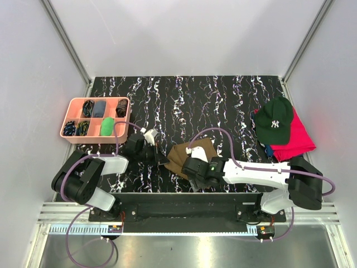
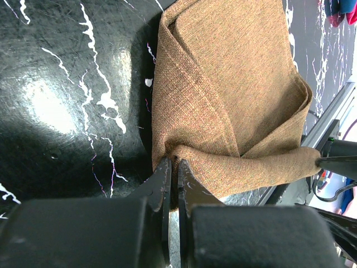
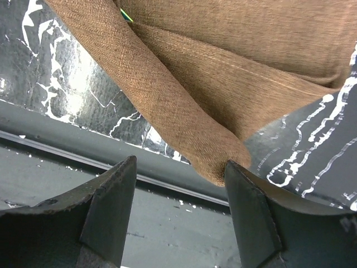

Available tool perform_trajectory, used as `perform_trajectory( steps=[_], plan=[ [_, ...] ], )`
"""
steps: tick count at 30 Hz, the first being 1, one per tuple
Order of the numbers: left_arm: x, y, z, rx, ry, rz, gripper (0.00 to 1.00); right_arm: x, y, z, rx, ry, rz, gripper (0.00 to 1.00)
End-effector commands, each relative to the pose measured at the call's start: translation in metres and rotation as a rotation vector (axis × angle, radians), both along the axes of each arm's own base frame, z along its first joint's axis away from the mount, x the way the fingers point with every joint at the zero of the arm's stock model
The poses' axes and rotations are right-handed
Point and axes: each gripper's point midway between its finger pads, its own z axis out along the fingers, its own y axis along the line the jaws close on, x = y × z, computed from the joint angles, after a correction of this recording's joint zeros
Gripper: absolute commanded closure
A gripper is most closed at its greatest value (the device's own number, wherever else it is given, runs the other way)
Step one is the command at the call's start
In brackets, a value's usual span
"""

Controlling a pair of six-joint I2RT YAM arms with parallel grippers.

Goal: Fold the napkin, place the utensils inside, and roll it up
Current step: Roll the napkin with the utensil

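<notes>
Evidently the napkin is already folded into a thick, layered bundle. It lies near the 6 o'clock edge of the tabletop, between the two arms.

The left tool comes in from the bundle's 9 o'clock side. Its jaws are nearly together, pinching one end of the rolled lower edge, probably to anchor that end so the roll cannot spring open or slide. The right tool sits at the bundle's 6 o'clock side with its jaws spread wide. The other rolled end just touches the inner face of one finger and nothing is gripped, so it looks poised to take that end and turn the roll evenly from both sides.

No utensils can be made out. A thin greenish sliver shows at a fold in the right wrist view, too small to identify; if the cutlery is there, it is wrapped inside.

The pink tray at 9 o'clock, and the green cap on the red cloth at 3 o'clock, stand well apart from the work.
</notes>
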Motion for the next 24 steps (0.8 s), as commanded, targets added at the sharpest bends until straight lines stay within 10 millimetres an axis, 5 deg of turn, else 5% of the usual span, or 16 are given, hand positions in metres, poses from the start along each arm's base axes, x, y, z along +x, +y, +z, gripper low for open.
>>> perform_trajectory(
  steps=[1,10,20,24],
  plan=[
    [-0.009,0.008,-0.015,0.054,0.053,0.002,1.0,0.001,0.007,-0.015,0.035,0.014,-0.019,0.28],
    [-0.009,0.007,-0.014,0.052,0.054,0.0,1.0,0.009,-0.002,-0.027,0.027,0.021,-0.056,0.28],
    [-0.01,0.007,-0.015,0.053,0.056,-0.004,1.0,0.008,0.029,0.024,0.099,-0.01,0.093,0.25],
    [-0.011,0.007,-0.015,0.053,0.059,-0.007,1.0,0.016,0.021,0.017,0.034,-0.051,0.102,0.21]
  ],
)
